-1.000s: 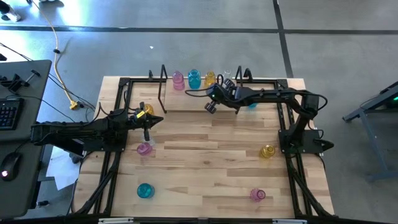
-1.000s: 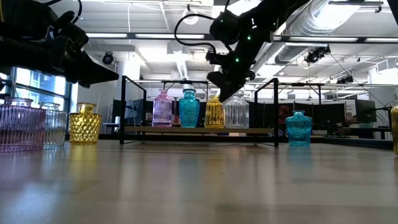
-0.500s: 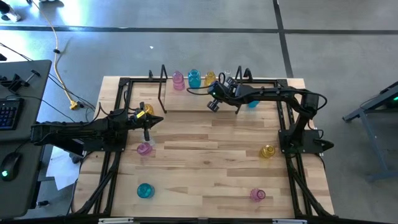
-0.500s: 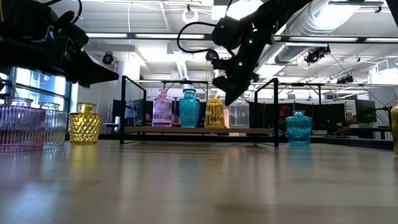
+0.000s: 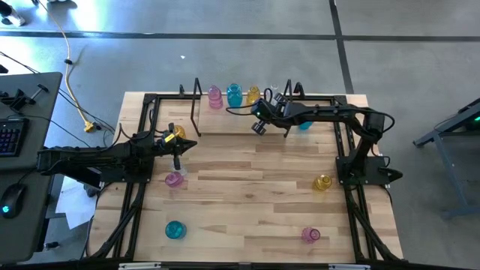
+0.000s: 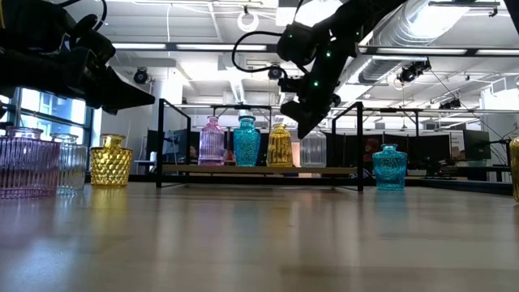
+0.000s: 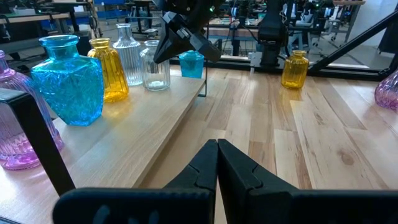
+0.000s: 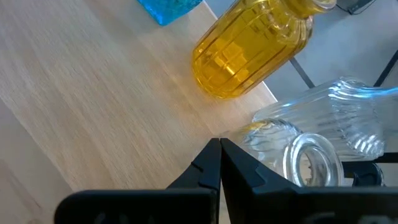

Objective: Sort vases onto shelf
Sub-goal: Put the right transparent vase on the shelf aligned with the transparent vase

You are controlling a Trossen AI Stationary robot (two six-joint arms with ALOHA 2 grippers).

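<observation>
On the shelf (image 5: 196, 105) at the far edge stand a pink vase (image 6: 212, 139), a teal one (image 6: 246, 139), a yellow one (image 6: 280, 144) and clear ones (image 6: 313, 148). My right gripper (image 6: 306, 126) is shut. It slants down beside the short clear vase (image 7: 155, 65), in front of a taller clear one (image 7: 129, 53). My left gripper (image 5: 191, 143) is shut and waits level at the table's left, above a yellow vase (image 5: 174, 133). Its own view shows the shut fingers (image 7: 217, 144) holding nothing. My right gripper (image 8: 219, 144) has its shut fingertips right beside the short clear vase's side (image 8: 258, 134), slanting down from the near side. I cannot tell whether they touch it. The vase stands upright on the shelf board.
Loose vases stand on the table: pink (image 5: 174, 179), teal (image 5: 175, 229), pink (image 5: 310, 235), yellow (image 5: 322, 182), and a teal one (image 5: 303, 124) partly under the right arm. A black rail frame (image 5: 142, 112) edges the table. The middle of the table is bare wood.
My right gripper, shut all the while, has swung a little toward the table's right and far edges. It now stands closer to the clear vases on the shelf. Its fingers have tipped slightly.
</observation>
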